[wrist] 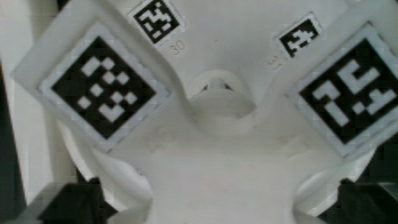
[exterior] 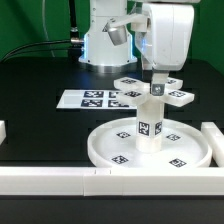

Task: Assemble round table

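Wide-open hand (exterior: 157, 88) just above the short cylinder post (exterior: 150, 122), standing upright in the large rimmed disc (exterior: 105, 145) on the counter. Best lowered straight, centred, before closing gently.

Cross-shaped piece (exterior: 156, 90) partly behind claw (exterior: 157, 88)

You see one white, smooth-shelled robot arm (exterior: 160, 35), a grey joint section (exterior: 118, 33), and dark gripper fingertips (wrist: 71, 195).
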Motion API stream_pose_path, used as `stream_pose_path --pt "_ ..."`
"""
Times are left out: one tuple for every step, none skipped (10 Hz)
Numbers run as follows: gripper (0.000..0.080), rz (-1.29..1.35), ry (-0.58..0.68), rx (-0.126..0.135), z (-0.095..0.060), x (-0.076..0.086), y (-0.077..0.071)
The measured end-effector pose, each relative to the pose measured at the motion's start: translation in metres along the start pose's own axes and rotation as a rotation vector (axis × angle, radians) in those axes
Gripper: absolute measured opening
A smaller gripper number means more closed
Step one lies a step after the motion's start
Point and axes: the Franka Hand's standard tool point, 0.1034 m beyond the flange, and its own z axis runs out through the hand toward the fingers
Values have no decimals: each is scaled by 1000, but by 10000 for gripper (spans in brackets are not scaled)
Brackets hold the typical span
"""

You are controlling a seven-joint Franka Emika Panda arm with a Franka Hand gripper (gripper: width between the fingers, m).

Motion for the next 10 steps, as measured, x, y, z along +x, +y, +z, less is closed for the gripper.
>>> stream_pose_path --pt "649 2 0 1 1 0 0" --pt "649 3 0 3 2 0 -1" --pt "649 4 -1 5 3 -1 -1" --pt "649 5 -1 7 4 -1 -2" --pt "649 6 -1 8 4 -2 -2" --pt "533 6 -1 9 5 -2 -2" --pt "440 6 -1 9 5 -2 -2" --pt "440 6 -1 9 5 -2 -2" --pt "440 6 -1 9 5 -2 -2" --pt "440 1 -3 14 4 -6 -2"
